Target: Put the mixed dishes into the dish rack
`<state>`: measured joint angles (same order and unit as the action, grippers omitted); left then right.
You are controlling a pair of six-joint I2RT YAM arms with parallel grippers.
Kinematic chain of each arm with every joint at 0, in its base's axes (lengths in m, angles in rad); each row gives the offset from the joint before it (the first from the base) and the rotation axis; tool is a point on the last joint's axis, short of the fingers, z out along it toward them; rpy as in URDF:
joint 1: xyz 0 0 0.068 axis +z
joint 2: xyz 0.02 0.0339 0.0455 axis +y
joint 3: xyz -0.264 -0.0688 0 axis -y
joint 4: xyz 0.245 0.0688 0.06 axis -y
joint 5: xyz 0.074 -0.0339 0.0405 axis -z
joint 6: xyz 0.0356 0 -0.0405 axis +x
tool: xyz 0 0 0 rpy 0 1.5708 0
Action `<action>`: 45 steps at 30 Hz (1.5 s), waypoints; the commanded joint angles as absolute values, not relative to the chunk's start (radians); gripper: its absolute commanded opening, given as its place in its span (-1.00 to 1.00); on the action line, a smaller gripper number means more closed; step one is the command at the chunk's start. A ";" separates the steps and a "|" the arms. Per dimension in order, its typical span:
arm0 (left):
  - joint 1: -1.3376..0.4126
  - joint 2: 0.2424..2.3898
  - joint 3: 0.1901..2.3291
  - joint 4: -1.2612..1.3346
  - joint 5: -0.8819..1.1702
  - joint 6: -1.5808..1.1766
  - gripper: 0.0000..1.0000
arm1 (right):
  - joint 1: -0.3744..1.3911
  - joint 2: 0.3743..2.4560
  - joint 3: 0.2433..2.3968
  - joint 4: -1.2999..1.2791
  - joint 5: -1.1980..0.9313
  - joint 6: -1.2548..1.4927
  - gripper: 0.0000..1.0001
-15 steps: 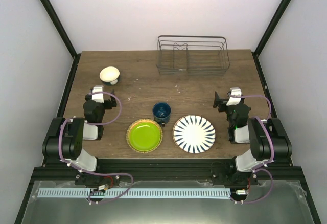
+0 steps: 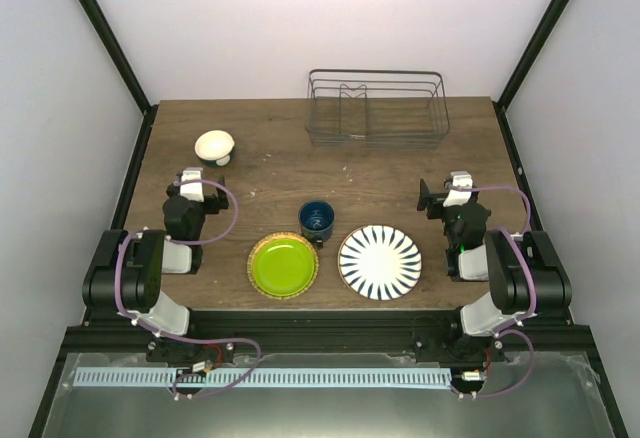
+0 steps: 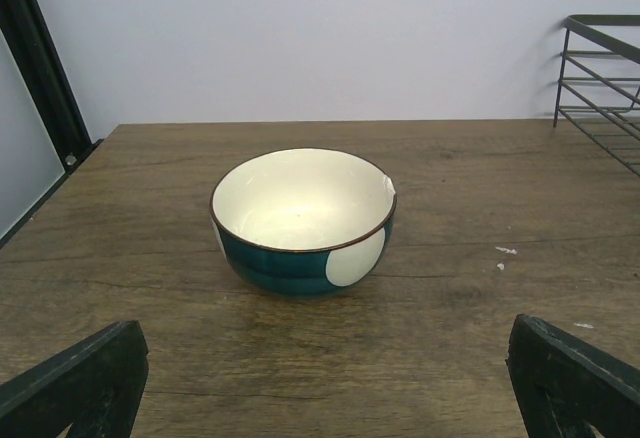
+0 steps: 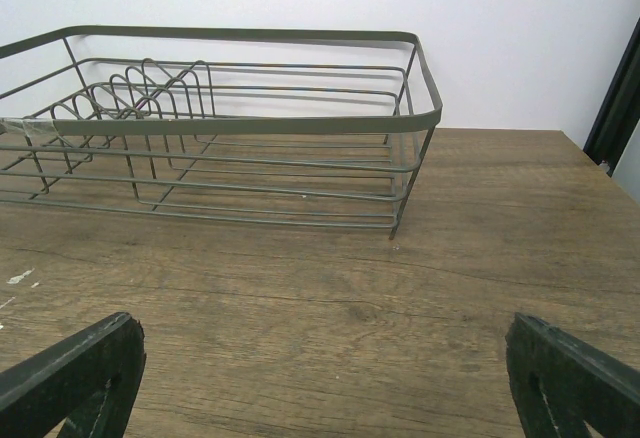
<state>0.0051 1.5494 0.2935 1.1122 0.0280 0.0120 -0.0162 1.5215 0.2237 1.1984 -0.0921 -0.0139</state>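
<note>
The small bowl (image 2: 214, 145), white inside and teal with white dots outside, stands at the far left of the table. It sits straight ahead in the left wrist view (image 3: 303, 220). My left gripper (image 2: 192, 172) is open and empty just short of it, and it also shows in the left wrist view (image 3: 325, 398). The dark blue mug (image 2: 317, 220) stands mid-table. The lime-green plate (image 2: 283, 265) and the blue-striped white plate (image 2: 379, 261) lie near the front edge. The wire dish rack (image 2: 376, 108) is empty at the back. My right gripper (image 2: 445, 190) is open and empty, facing the rack's right end (image 4: 220, 128).
Black frame posts (image 2: 110, 48) and white walls close in the table at both sides. The arm bases (image 2: 130, 283) stand at the near corners. Small white specks (image 3: 505, 253) lie on the wood to the right of the bowl.
</note>
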 commanded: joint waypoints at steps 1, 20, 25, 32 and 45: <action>0.002 1.555 0.307 1.126 0.042 0.024 1.00 | -0.023 1.522 0.242 1.235 -0.078 -0.013 1.00; 0.003 1.552 0.304 1.129 0.031 0.021 0.97 | -0.020 1.514 0.253 1.207 -0.066 -0.017 1.00; 0.002 1.449 0.300 1.047 -0.051 -0.004 0.98 | 0.014 1.446 0.386 0.925 0.028 -0.032 1.00; -0.029 1.237 0.330 0.732 -0.124 0.007 0.99 | 0.148 1.383 0.664 0.446 0.170 -0.003 1.00; -0.112 1.131 0.323 0.502 -0.205 -0.070 1.00 | 0.320 1.807 1.597 -0.349 0.133 0.297 1.00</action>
